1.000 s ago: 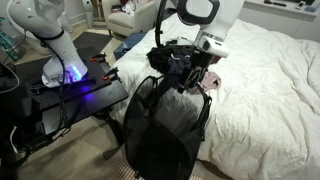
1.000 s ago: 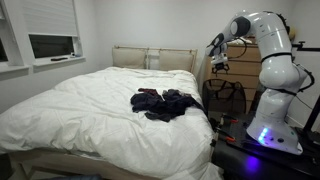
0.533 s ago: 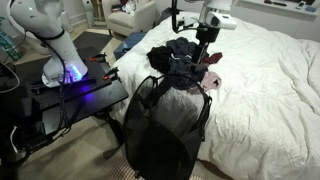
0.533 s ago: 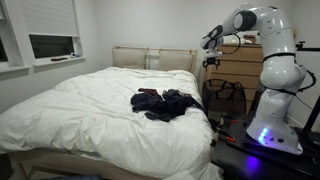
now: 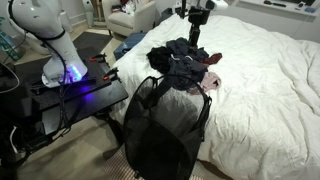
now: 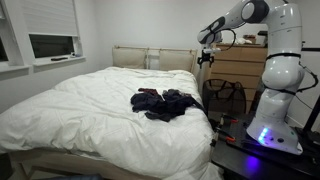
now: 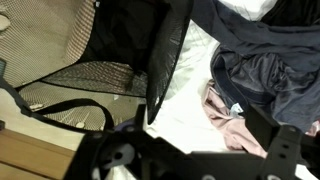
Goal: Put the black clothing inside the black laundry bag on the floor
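Note:
The black clothing (image 5: 181, 62) lies in a heap on the white bed, near the edge next to the bag; it also shows in an exterior view (image 6: 163, 103) and in the wrist view (image 7: 268, 70). The black mesh laundry bag (image 5: 164, 126) stands upright on the floor against the bed, its mouth open; it also shows in an exterior view (image 6: 225, 96) and in the wrist view (image 7: 115, 45). My gripper (image 5: 196, 32) hangs high above the heap, open and empty. It shows in an exterior view (image 6: 205, 57) and in the wrist view (image 7: 195, 150).
A pink cloth (image 5: 211, 85) lies beside the dark heap at the bed's edge, seen too in the wrist view (image 7: 232, 115). The robot base (image 5: 62, 70) stands on a black table (image 5: 70, 100) next to the bag. A wooden dresser (image 6: 243, 68) is behind.
My gripper has moved from high over the bag towards the clothing heap, rising a little, still open and empty. The clothing and the bag have not moved.

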Available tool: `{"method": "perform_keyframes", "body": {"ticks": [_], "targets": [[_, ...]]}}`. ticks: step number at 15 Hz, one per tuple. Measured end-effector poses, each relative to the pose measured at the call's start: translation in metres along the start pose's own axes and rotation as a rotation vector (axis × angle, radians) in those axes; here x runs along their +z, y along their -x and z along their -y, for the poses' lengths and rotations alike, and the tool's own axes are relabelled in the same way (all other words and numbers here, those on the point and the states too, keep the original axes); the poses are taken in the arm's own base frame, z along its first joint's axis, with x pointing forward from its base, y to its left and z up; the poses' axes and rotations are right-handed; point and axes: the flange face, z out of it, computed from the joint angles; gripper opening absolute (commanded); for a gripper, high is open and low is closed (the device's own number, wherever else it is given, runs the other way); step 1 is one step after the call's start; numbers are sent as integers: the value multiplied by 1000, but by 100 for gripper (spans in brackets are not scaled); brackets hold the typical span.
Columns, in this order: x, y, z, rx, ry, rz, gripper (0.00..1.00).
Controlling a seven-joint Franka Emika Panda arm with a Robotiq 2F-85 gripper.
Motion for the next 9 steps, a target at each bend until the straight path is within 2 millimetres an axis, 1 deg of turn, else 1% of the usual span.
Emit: {"method": "perform_keyframes", "body": {"ticks": [3,6,7,9], "targets": [[-22,23,7,-118,3,-31,100],[-48,52,13,-238,-3,-86,100],[-54,59,13,-244,-12,-94,100],[-55,59,13,-245,-12,-95,100]]}}
